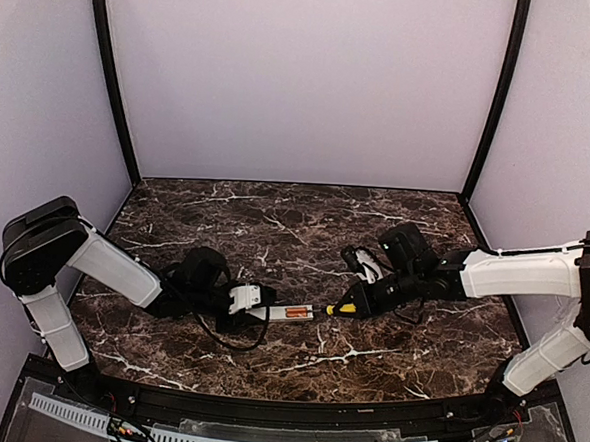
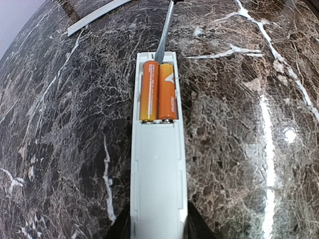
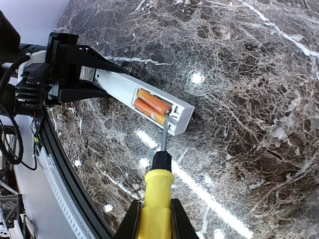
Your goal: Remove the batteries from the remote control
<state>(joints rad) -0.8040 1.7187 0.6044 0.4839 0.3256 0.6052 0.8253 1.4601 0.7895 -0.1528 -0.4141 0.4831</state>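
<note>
Now the left fingers (image 2: 122,231) clamp the remote control (image 2: 158,174) mid-frame on the table (image 2: 239,149). The right fingers (image 3: 130,226) grip a screwdriver (image 3: 158,189), tip at the batteries' (image 2: 158,92) upper end. Lever gently upward, one battery first.

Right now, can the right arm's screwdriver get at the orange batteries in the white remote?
Probably yes. The white rectangular remote control's compartment is open, the orange cylindrical batteries exposed, and the yellow-handled screwdriver in the right gripper has its tip at their end.
</note>
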